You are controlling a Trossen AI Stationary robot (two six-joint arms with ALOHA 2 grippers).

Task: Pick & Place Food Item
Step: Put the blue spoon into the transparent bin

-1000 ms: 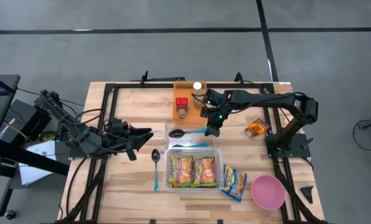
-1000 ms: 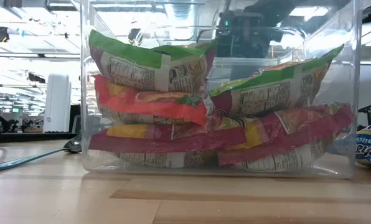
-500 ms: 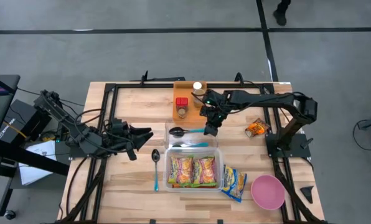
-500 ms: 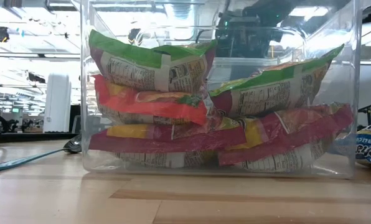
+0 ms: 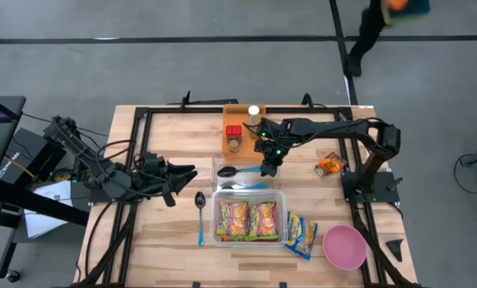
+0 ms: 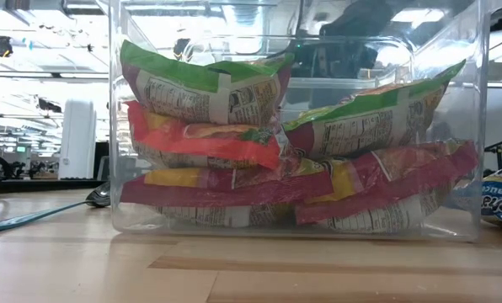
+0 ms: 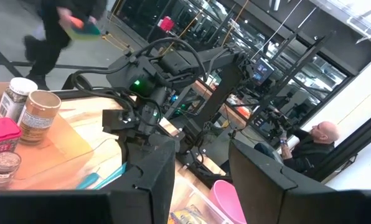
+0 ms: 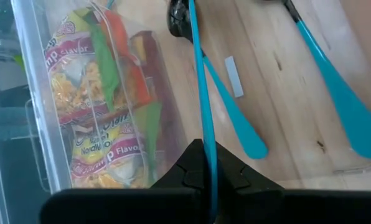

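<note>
A clear bin near the table's front holds several noodle packets, and one more packet lies to its right. Just behind the bin is a shallow clear tray with teal-handled spoons. My right gripper hangs over the tray's right end, shut on one spoon's handle. Two other spoons lie below it on the tray floor. My left gripper waits open to the left of the tray, pointing level, with nothing between its fingers. My right gripper pinches the teal spoon handle between its two fingers, near its free end. The fingers slant down from the table's right and lie along the handle. The handle shows edge-on and runs straight out ahead of them toward the table's left. Whether the spoon's bowl end rests on the tray cannot be told.
An orange tray with spice jars stands behind the clear tray. An orange snack packet lies at the right, and a pink bowl at the front right. A loose spoon lies left of the bin. A person walks beyond the far edge.
My right gripper has sunk a little toward the clear tray and shifted slightly toward the table's left, still shut on the spoon handle. A person has walked past beyond the table's far edge.
</note>
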